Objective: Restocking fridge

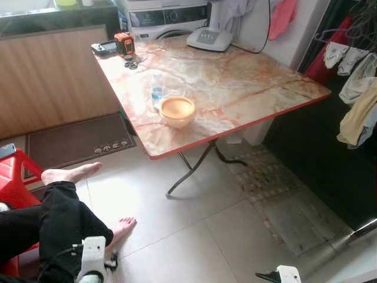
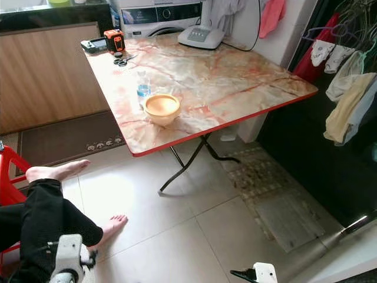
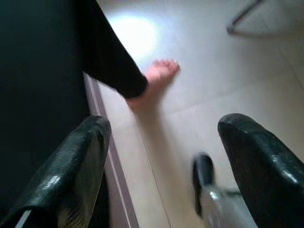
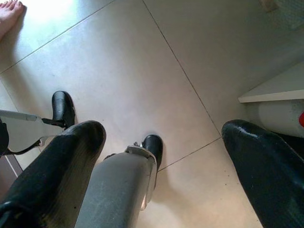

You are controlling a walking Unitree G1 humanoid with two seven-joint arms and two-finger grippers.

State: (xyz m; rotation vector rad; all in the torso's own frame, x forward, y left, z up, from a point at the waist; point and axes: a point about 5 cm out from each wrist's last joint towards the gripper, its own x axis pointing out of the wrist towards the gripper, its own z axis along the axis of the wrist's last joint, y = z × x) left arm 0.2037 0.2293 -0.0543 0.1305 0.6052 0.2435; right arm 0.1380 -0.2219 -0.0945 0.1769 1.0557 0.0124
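Nearest us, left gripper (image 3: 161, 166) and right gripper (image 4: 161, 166) hang over the floor tiles (image 1: 194, 236), fingers apart, empty. Person's bare foot (image 1: 121, 227) nearby. On the marble table (image 1: 247, 82), orange bowl (image 1: 177, 111), contents unclear; water bottle (image 1: 157, 89) just behind.

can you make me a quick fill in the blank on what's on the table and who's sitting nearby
1. The peach bowl stands near the table edge, right beside a small clear ____.
2. The orange tape measure lies at the table's far ____ corner.
3. A person's bare ____ rest on the tiled floor.
4. Both grippers hang low over the floor, the left gripper with fingers ____.

Missing words: bottle; left; feet; open
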